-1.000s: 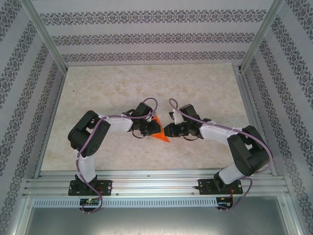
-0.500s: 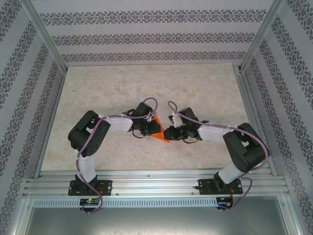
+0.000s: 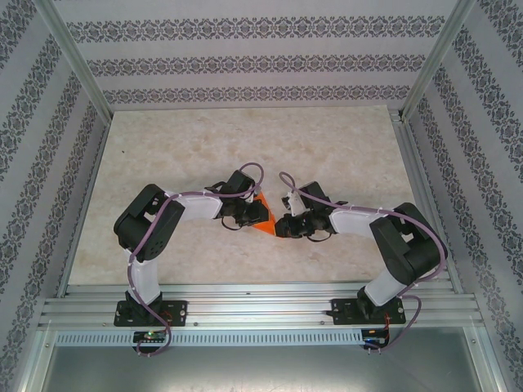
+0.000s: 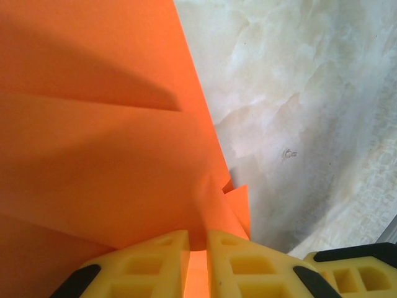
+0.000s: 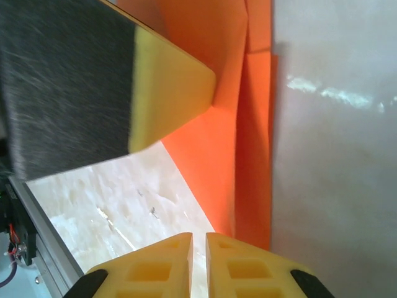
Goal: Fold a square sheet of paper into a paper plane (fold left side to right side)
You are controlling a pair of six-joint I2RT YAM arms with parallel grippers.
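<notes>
The orange paper plane (image 3: 264, 220) lies as a folded pointed wedge on the table between my two grippers. My left gripper (image 3: 254, 214) is shut on it: in the left wrist view a layer of the paper plane (image 4: 93, 124) runs into the narrow slot of the left gripper (image 4: 198, 239). My right gripper (image 3: 280, 225) is shut, right beside the wedge. In the right wrist view the right gripper (image 5: 198, 239) has only marble in its thin gap. The paper plane's (image 5: 229, 143) long folded edge passes just past its right finger. One left finger (image 5: 167, 93) presses the paper from above.
The marble table top (image 3: 245, 147) stretches far behind and to both sides of the arms. Patterned walls (image 3: 33, 163) close it in, with an aluminium rail (image 3: 261, 306) along the near edge where the arm bases sit.
My right gripper has come down and slightly nearer, up against the paper, and its jaws have narrowed a little. The left gripper and the paper have stayed put.
</notes>
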